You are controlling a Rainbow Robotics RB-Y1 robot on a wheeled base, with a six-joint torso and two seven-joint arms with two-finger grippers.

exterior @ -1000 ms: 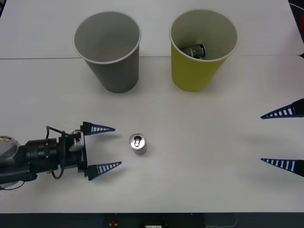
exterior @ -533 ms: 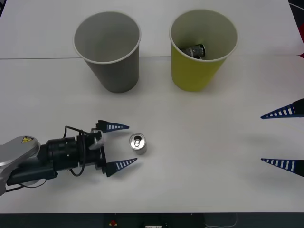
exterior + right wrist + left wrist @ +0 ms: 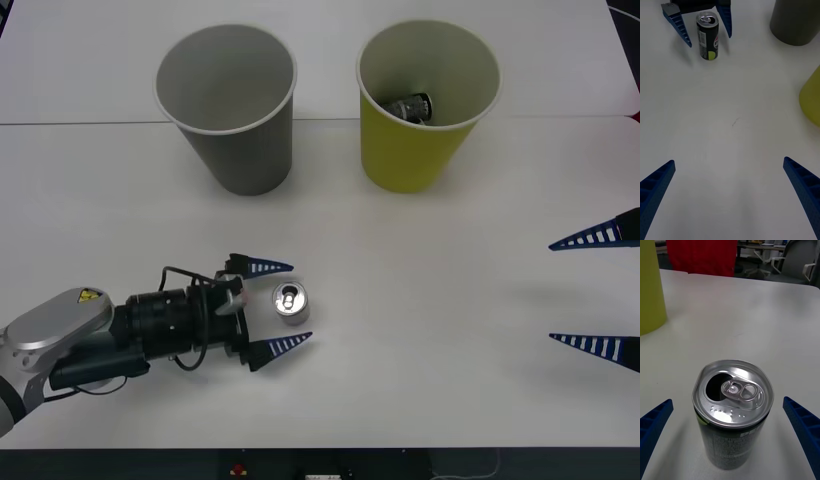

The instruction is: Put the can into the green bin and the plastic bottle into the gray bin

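The can stands upright on the white table, its opened pull-tab top facing up, between the spread fingers of the left gripper, which flank it without touching (one fingertip on each side). The right gripper hangs at the table's right edge, fingers wide apart and holding nothing. At the back, the gray bin stands left of the green bin; a dark object, possibly another can, lies inside the green one.
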